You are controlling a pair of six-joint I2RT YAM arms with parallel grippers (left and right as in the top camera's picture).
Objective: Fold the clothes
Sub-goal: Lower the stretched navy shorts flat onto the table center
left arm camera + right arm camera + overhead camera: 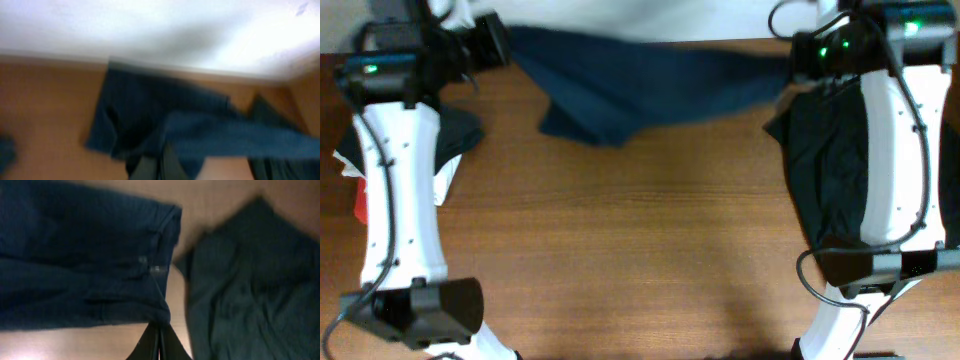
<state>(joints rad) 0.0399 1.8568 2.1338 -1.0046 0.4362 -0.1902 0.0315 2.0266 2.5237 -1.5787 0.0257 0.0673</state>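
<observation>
Navy garment (640,85) stretched between left hand (160,161) and right hand (160,327), both clamped on it; pale mark (155,270) blurred, unreadable.

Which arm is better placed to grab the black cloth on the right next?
Right: the black cloth lies beside the right gripper, under that arm; the left gripper is far across. Both grip the navy garment.

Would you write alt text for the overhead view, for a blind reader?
A navy garment is held stretched between the left gripper and right gripper over a wooden table; black cloth lies under the right arm.
</observation>
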